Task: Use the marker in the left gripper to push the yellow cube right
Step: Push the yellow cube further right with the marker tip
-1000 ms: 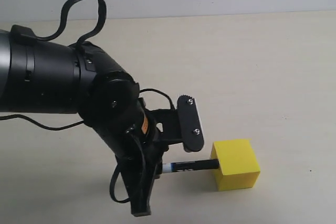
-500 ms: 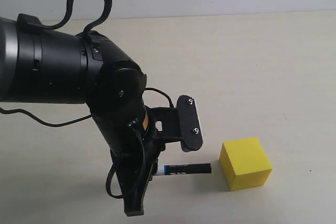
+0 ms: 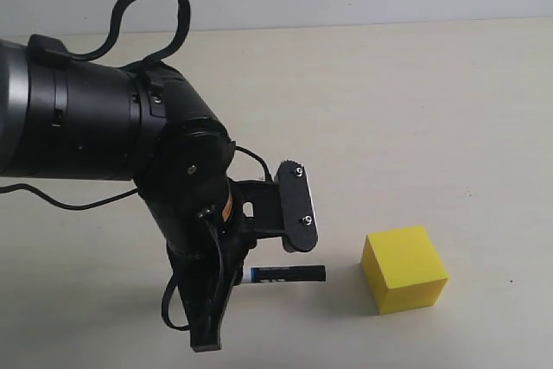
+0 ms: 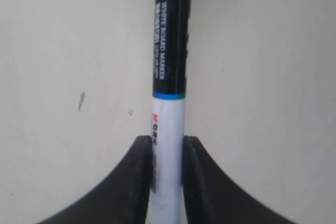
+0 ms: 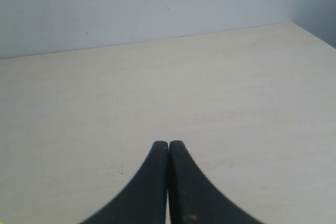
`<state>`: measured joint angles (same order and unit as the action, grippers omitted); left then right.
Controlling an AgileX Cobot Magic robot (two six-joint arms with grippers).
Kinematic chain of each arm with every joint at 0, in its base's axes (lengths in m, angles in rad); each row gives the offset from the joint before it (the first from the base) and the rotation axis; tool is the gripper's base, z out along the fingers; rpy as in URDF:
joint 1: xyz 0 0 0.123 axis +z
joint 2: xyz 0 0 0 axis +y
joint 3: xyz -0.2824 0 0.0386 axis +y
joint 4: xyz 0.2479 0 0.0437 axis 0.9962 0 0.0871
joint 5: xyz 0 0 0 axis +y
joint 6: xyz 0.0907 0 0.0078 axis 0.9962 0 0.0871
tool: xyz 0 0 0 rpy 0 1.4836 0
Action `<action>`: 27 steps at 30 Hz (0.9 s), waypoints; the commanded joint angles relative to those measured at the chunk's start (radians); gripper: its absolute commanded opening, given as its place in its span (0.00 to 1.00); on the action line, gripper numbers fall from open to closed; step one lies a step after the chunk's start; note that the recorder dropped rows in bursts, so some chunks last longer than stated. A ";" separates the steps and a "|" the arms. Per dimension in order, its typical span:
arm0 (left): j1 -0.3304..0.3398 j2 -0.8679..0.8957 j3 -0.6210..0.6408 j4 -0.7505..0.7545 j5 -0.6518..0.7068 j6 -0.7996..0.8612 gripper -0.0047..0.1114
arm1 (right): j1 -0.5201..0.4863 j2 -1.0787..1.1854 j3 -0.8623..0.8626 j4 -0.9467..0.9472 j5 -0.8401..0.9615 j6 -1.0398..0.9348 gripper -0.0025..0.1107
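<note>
Low over the table (image 3: 449, 84), the marker (image 3: 285, 274) is clamped by its white barrel in the left gripper (image 4: 168, 148), its black end is pointed at the yellow cube (image 3: 403, 268) nearby without touching, and the right gripper (image 5: 168, 148) is seen closed, empty.

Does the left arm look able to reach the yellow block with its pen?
Probably yes: only bare table lies between the pen and the block, with nothing in the way.

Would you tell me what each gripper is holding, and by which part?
The left gripper clamps the marker by its white barrel; the right gripper holds nothing.
</note>
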<state>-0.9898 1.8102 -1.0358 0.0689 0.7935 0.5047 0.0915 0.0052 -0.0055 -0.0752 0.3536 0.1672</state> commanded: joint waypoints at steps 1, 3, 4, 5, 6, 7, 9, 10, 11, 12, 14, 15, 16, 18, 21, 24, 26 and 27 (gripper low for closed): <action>0.004 -0.001 0.004 0.005 -0.039 -0.010 0.04 | -0.005 -0.005 0.005 -0.001 -0.010 -0.005 0.02; 0.004 -0.001 0.004 0.005 -0.045 -0.011 0.04 | -0.005 -0.005 0.005 -0.001 -0.010 -0.005 0.02; 0.004 -0.001 0.004 0.005 -0.045 -0.011 0.04 | -0.005 -0.005 0.005 -0.001 -0.010 -0.005 0.02; 0.004 -0.001 0.004 0.005 -0.045 -0.013 0.04 | -0.005 -0.005 0.005 -0.001 -0.010 -0.005 0.02; 0.004 -0.001 0.004 0.005 -0.042 -0.015 0.04 | -0.005 -0.005 0.005 -0.001 -0.010 -0.005 0.02; 0.004 -0.001 0.004 0.005 -0.037 -0.016 0.04 | -0.005 -0.005 0.005 -0.001 -0.010 -0.005 0.02; 0.004 -0.001 0.004 0.005 -0.028 -0.021 0.04 | -0.005 -0.005 0.005 -0.001 -0.010 -0.005 0.02; 0.004 -0.001 0.004 0.005 -0.026 -0.028 0.04 | -0.005 -0.005 0.005 -0.001 -0.010 -0.005 0.02; 0.004 -0.001 0.004 0.005 -0.024 -0.043 0.04 | -0.005 -0.005 0.005 -0.001 -0.010 -0.005 0.02; 0.004 -0.001 0.004 0.005 -0.024 -0.050 0.04 | -0.005 -0.005 0.005 -0.001 -0.010 -0.005 0.02; 0.004 -0.001 0.004 0.005 -0.024 -0.057 0.04 | -0.005 -0.005 0.005 -0.001 -0.010 -0.005 0.02; 0.004 -0.001 0.004 0.005 -0.029 -0.057 0.04 | -0.005 -0.005 0.005 -0.001 -0.010 -0.007 0.02; 0.004 -0.001 0.004 0.001 -0.034 -0.065 0.04 | -0.005 -0.005 0.005 -0.001 -0.010 -0.007 0.02; 0.002 0.000 0.001 -0.023 -0.049 -0.067 0.04 | -0.005 -0.005 0.005 -0.001 -0.010 -0.007 0.02; 0.000 0.013 -0.010 -0.091 -0.091 -0.055 0.04 | -0.005 -0.005 0.005 -0.001 -0.010 -0.007 0.02; -0.021 0.049 -0.043 -0.106 -0.106 -0.042 0.04 | -0.005 -0.005 0.005 -0.001 -0.010 -0.005 0.02; -0.042 0.080 -0.076 -0.106 -0.106 -0.036 0.04 | -0.005 -0.005 0.005 -0.001 -0.010 -0.005 0.02; -0.053 0.094 -0.092 -0.106 -0.106 -0.036 0.04 | -0.005 -0.005 0.005 -0.001 -0.010 -0.005 0.02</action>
<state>-1.0136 1.8721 -1.0863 -0.0162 0.7020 0.4601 0.0915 0.0052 -0.0055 -0.0752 0.3536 0.1672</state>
